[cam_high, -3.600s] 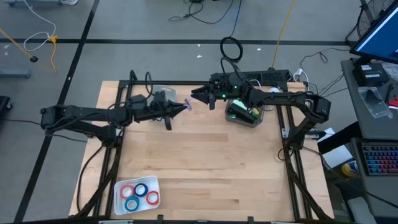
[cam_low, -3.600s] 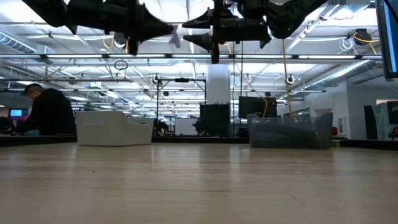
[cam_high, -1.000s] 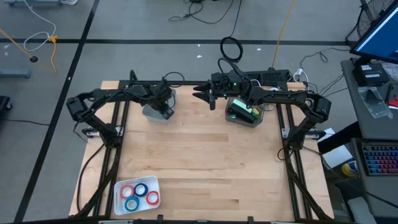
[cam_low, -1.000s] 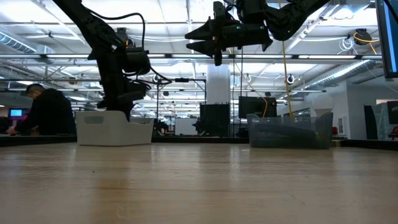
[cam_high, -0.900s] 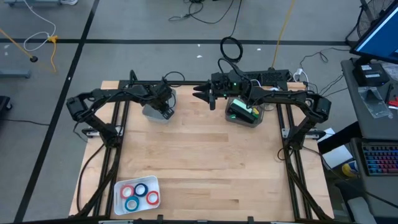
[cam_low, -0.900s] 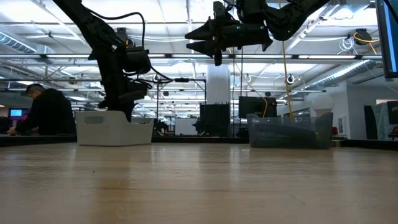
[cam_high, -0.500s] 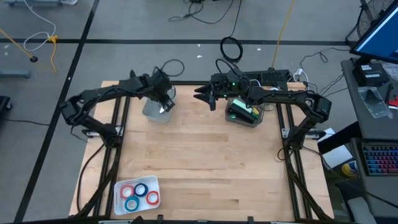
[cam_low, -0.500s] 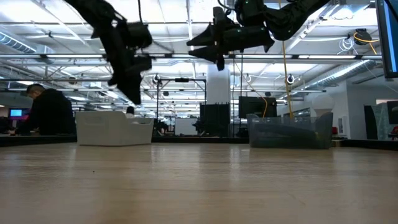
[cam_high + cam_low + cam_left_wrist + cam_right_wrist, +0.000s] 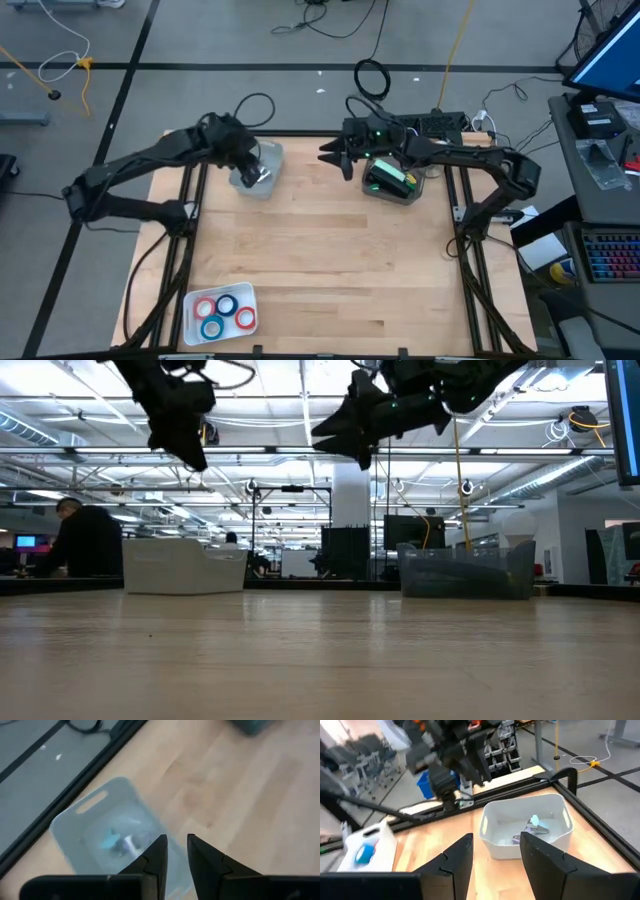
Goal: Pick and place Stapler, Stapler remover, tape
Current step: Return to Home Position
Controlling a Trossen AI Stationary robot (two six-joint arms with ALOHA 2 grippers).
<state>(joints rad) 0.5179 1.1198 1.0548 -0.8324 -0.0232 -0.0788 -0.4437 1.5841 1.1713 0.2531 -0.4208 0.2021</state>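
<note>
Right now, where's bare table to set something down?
Open: the middle and front right of the table, bordered by the gray bin and dark bin at the back and the tape tray at front left. Crowded: the back edge, with the left pincer over the gray bin and the right pincer raised between the bins.

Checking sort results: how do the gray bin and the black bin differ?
Colour: the gray bin is pale, the black bin dark. Contents: the gray bin holds a light blue piece and a darker piece; the black bin shows green and yellow items. Place: gray bin sits back left, black bin back right. Both stand upright, open-topped.
</note>
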